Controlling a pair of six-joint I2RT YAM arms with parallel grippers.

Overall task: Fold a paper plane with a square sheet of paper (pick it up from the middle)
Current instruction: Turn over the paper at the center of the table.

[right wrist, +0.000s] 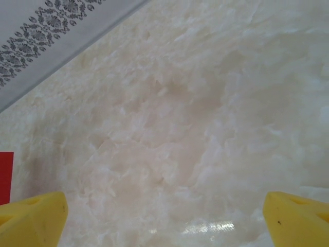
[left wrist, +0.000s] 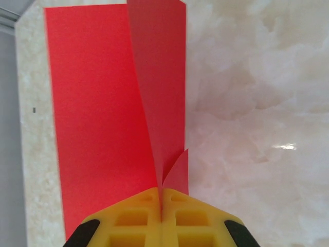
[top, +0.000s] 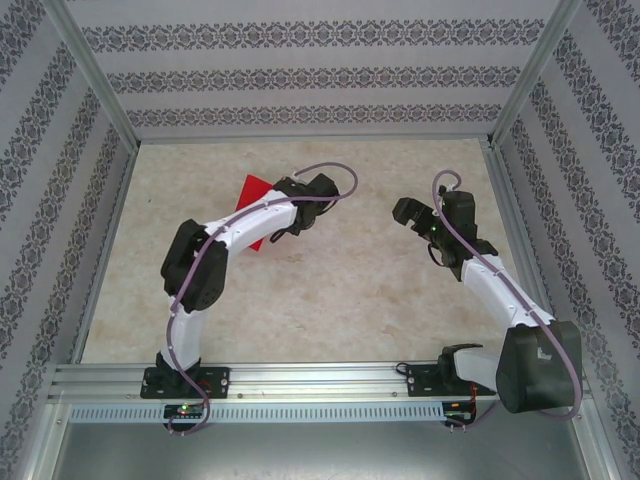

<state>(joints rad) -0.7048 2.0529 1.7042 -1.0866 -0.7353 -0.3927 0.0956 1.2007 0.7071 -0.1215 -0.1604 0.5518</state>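
Observation:
The square sheet of red paper lies on the marble table, with its right part lifted into an upright flap. My left gripper is shut on the near edge of that flap, yellow fingers pressed together. From above, the paper shows mostly under the left arm, and the left gripper sits at its right side. My right gripper hovers open over bare table to the right, its yellow fingertips wide apart with nothing between them. A sliver of the red paper shows at that view's left edge.
Patterned walls and metal frame posts enclose the table on three sides. An aluminium rail carries both arm bases at the near edge. Bare marble surface lies between the arms.

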